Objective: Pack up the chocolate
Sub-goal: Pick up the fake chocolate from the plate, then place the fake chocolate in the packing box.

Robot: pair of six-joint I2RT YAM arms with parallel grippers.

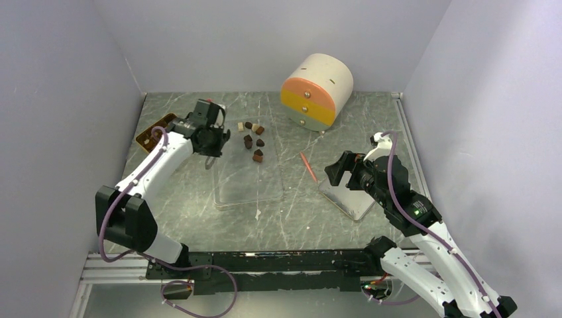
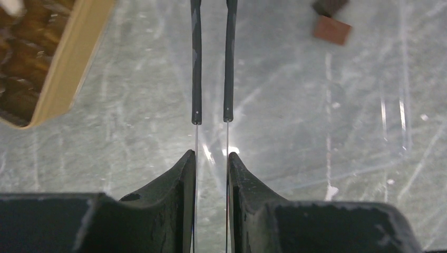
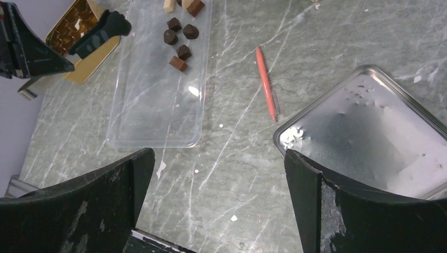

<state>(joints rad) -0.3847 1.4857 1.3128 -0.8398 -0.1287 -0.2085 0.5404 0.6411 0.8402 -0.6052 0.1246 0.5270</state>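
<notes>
Golden-brown compartmented tray (image 1: 154, 132), lying left of the clear plastic tray (image 1: 248, 182), toward the far-left side of the marbled grey-green worktop (image 1: 298, 222). Left fingers (image 2: 179, 184), at the clear tray's left edge, about midway along: drawn close together and clamped on slim metal tweezers (image 2: 196, 63), whose two black-sleeved tips stand slightly apart with nothing between them. Chocolate (image 1: 254, 141): several small pieces, dark brown, mid-brown and two cream-white, loosely clustered inside the clear tray at its far end. One small white speck (image 1: 258, 213) on the worktop just off the clear tray's near edge, too small to identify. Orange-red stick (image 1: 308, 166), flat on the worktop just right of the clear tray, not touching it. Cream cylindrical container (image 1: 317, 91) with orange, yellow and grey bands on its face, lying on its side behind and right of the clear tray. Shallow silver metal tin (image 1: 349, 199), right of the clear tray, beyond the stick. Right fingers (image 3: 105, 205), right of the clear tray and above the tin's left part: spread wide, holding nothing.
</notes>
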